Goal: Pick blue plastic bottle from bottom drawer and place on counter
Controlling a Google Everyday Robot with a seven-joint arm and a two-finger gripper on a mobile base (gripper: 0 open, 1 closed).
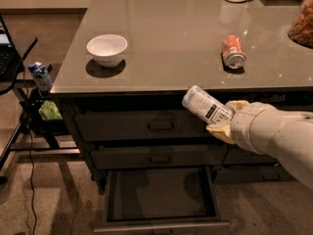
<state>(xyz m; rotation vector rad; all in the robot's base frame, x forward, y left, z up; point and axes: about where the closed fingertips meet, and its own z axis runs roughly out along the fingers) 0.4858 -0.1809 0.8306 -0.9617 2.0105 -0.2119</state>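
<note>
Currently the jaws are holding the pale bluish plastic bottle (205,105) below the front edge of the glossy grey desk (171,43) — needing height before crossing.

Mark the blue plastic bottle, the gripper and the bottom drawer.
blue plastic bottle (205,105), camera view, label at mid-body.
gripper (223,117), camera view, midway between fingertips, clamped on the bottle just below the counter (161,43) edge.
bottom drawer (156,192), camera view, bare floor.
</note>
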